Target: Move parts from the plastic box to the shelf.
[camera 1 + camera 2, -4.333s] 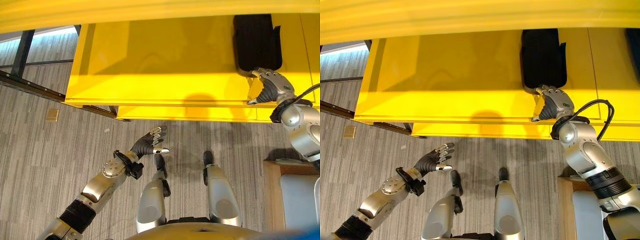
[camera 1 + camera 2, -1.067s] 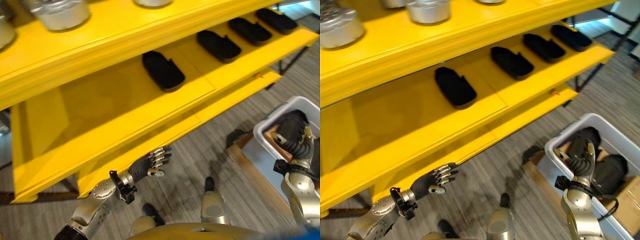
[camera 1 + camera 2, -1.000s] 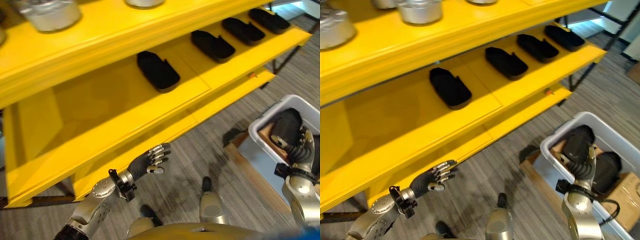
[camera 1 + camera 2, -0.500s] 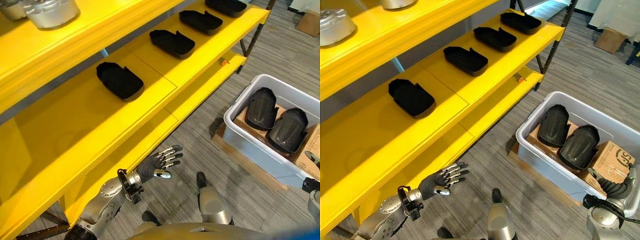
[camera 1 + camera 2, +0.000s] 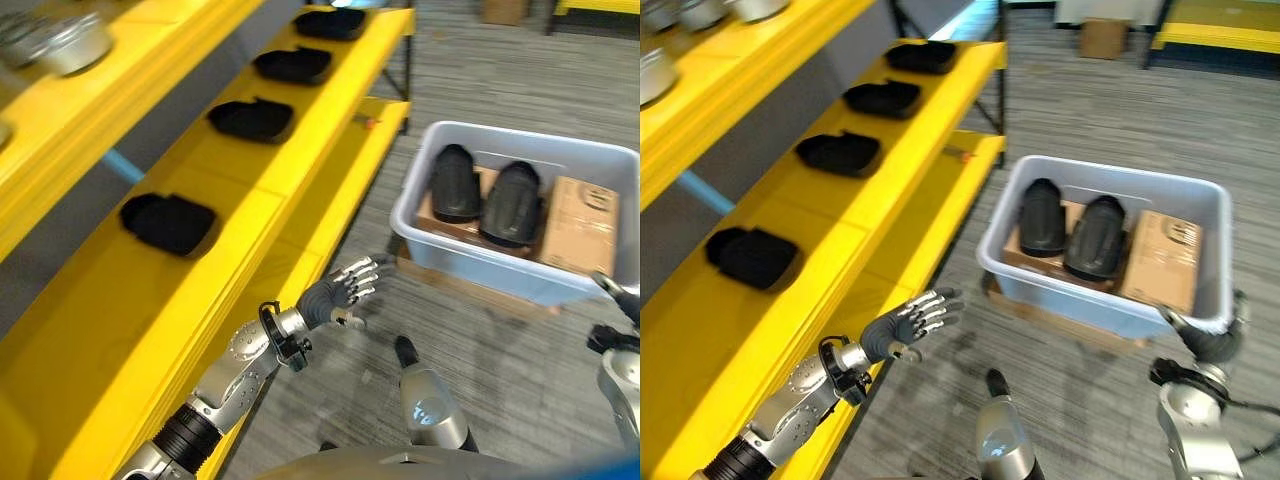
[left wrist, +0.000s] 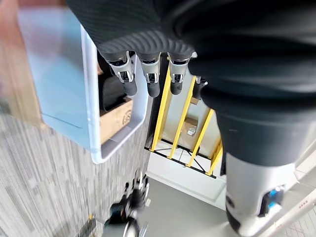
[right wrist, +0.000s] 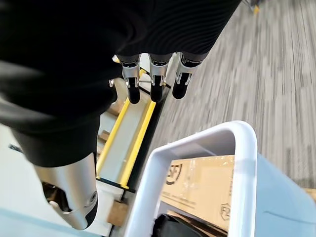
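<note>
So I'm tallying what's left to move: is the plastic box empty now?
No, two dark parts lie side by side in the plastic box, next to a cardboard carton.

A grey box (image 5: 1200, 200) sits on the carpet beside a yellow shelf (image 5: 890, 165). In it stand two dark parts (image 5: 1042, 217) (image 5: 1095, 237), side by side and touching, with a cardboard carton (image 5: 1163, 262) next to them. Four black trays (image 5: 752, 256) (image 5: 839, 152) (image 5: 882, 97) (image 5: 923, 55) lie in a row along the shelf. The left hand (image 5: 902, 326) hovers over the floor near the shelf edge — fingers spread, holding nothing. The right hand (image 5: 1207, 340) is at the box's near corner, fingers mostly hidden.
</note>
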Robot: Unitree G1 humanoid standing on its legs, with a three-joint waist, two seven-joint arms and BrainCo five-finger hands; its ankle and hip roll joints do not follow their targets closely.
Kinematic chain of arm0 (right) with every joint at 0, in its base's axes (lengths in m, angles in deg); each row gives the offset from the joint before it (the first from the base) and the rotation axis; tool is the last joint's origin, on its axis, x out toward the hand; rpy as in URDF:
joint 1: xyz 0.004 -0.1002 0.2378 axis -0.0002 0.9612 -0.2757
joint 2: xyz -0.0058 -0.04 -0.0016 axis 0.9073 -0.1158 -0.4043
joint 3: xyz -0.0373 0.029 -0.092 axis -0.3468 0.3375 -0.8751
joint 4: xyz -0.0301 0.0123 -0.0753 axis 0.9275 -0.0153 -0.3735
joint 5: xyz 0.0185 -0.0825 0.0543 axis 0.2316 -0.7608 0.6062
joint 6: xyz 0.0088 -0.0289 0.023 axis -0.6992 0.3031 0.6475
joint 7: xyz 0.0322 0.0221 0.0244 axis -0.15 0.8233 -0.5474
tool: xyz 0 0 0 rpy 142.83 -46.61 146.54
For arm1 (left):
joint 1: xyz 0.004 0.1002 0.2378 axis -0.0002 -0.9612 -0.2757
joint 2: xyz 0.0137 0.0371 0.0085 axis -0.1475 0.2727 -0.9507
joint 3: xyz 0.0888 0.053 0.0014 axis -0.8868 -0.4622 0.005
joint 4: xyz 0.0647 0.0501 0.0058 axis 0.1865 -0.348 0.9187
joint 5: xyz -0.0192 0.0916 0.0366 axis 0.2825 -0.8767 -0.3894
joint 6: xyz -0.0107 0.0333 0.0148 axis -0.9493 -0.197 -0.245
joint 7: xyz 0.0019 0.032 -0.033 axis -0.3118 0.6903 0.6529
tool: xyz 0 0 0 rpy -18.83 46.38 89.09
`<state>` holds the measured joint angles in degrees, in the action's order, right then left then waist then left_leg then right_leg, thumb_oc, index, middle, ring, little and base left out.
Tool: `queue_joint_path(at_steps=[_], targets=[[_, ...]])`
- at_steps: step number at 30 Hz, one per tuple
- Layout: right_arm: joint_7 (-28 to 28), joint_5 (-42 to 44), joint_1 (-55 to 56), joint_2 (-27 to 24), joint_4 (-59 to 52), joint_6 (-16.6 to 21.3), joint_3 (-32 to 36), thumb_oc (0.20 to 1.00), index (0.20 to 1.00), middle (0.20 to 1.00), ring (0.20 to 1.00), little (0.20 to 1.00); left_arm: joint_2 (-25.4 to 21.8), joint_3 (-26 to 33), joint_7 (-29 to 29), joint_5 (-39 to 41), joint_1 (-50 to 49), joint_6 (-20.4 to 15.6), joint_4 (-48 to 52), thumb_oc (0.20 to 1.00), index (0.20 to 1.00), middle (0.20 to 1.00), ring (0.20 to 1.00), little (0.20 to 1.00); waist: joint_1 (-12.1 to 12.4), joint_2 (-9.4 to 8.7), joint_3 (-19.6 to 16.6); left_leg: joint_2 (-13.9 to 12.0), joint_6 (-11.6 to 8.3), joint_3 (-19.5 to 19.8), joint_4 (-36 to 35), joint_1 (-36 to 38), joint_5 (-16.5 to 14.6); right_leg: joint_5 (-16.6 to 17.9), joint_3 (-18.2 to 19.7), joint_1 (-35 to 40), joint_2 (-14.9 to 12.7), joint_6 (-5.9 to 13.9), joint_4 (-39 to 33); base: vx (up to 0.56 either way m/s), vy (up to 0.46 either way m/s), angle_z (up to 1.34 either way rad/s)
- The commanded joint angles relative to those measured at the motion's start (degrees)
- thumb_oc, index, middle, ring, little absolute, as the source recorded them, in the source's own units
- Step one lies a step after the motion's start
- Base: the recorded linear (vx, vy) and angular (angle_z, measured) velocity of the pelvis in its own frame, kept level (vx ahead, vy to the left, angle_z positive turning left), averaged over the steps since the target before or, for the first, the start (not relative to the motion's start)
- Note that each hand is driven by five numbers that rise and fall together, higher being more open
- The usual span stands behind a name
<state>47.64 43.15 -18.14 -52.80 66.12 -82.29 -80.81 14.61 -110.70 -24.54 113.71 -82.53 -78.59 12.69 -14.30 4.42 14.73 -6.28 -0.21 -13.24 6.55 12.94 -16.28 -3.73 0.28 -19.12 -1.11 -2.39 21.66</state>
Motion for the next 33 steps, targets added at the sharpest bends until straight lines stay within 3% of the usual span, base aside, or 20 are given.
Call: queue_joint_path(at_steps=[1,3,6,9,21,30,33], targets=[[1.8,-0.1,4.8,0.0,-5.7,1.9,2.0,1.0,1.0,1.0,1.0,1.0,1.0,2.8,2.9,-3.0,-2.1,-1.9,-0.1,1.0,1.0,1.0,1.0,1.0,-2.8,-1.95,-0.1,-0.8,-2.18,2.5,-7.8,-10.8,14.8,-4.0,3.3,14.6,0.5,5.41,-9.2,0.12,-0.111,-2.42],[0.8,0.2,6.2,1.0,-7.9,2.7,1.2,1.0,1.0,1.0,1.0,1.0,0.9,3.3,1.9,-3.2,-2.6,-1.4,-0.4,1.0,1.0,1.0,1.0,1.0,-2.2,-2.15,0.1,0.3,-2.74,3.5,-8.6,-13.7,17.2,-2.8,3.9,16.6,0.9,5.63,-12.0,0.14,0.024,0.22],[0.1,-0.9,3.0,2.2,-7.7,2.2,-3.3,1.0,1.0,1.0,1.0,1.0,1.5,4.2,3.0,-5.4,-3.2,-1.2,-0.5,1.0,1.0,1.0,1.0,1.0,1.2,-2.55,0.3,2.6,-2.22,10.9,-7.3,-17.2,17.7,-2.4,6.2,18.6,1.2,4.98,-14.1,0.18,0.078,-0.07],[-1.2,-0.2,1.9,3.4,-8.0,1.2,-4.9,1.0,1.0,1.0,1.0,1.0,1.5,3.9,1.5,-7.0,-3.2,-1.1,-0.9,1.0,1.0,1.0,1.0,1.0,1.3,-2.32,-0.5,2.5,-1.27,8.4,-8.2,-15.5,16.6,-2.4,5.4,18.4,0.8,5.23,-14.4,0.12,0.111,-1.78],[-1.7,-1.2,-0.2,5.3,-7.7,-1.4,-7.8,1.0,1.0,1.0,1.0,1.0,1.6,4.7,2.5,-7.5,-4.0,-0.1,-1.0,1.0,1.0,1.0,1.0,1.0,1.2,-1.52,-2.3,4.7,1.49,3.9,-9.9,-10.0,12.9,-0.4,4.0,17.6,-0.6,6.7,-16.4,0.1,0.087,-0.05],[1.2,-2.4,-3.4,6.1,-6.9,-1.4,-8.9,1.0,1.0,1.0,1.0,1.0,2.1,5.6,3.9,-8.2,-6.5,1.1,-0.8,1.0,1.0,1.0,1.0,1.0,2.9,-1.95,-2.9,4.9,2.07,2.5,-9.7,-8.5,11.7,1.1,2.8,18.2,-1.2,7.2,-18.5,0.07,0.033,-0.1],[2.3,-3.3,-5.0,5.7,-7.1,-1.8,-9.6,1.0,1.0,1.0,1.0,1.0,1.8,5.1,2.7,-11.5,-6.5,1.2,-1.7,1.0,1.0,1.0,1.0,1.0,3.2,-2.92,-3.2,4.8,2.51,1.8,-6.8,-8.5,10.1,1.7,3.1,18.5,-2.2,7.73,-18.6,0.15,0.247,-0.22]])
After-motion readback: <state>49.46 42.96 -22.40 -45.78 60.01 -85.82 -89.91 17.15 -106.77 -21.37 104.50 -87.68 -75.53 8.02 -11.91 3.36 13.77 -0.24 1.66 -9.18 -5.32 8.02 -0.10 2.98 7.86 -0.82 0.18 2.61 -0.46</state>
